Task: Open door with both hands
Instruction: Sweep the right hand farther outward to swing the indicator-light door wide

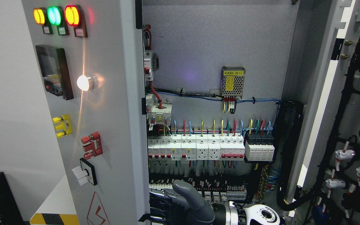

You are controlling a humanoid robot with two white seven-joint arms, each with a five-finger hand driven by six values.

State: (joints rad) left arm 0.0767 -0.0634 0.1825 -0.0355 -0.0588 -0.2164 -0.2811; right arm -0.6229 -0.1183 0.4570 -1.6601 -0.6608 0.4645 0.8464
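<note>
One robot hand (pixel 180 203), grey with dark segmented fingers, enters from the lower right, its fingers curled around the near edge of the grey metal cabinet door (pixel 111 125), thumb raised inside the cabinet. That left door stands swung outward, carrying three lit lamps (pixel 56 15) in orange, green and red, one glowing white lamp (pixel 84 82), a dark display panel (pixel 54 72), a yellow clip (pixel 62 126) and a red clip (pixel 92 145). Deeper inside sits a row of white circuit breakers (pixel 195 148). Farthest back, a perforated power supply (pixel 232 81) bears a yellow label reading "(B1)".
</note>
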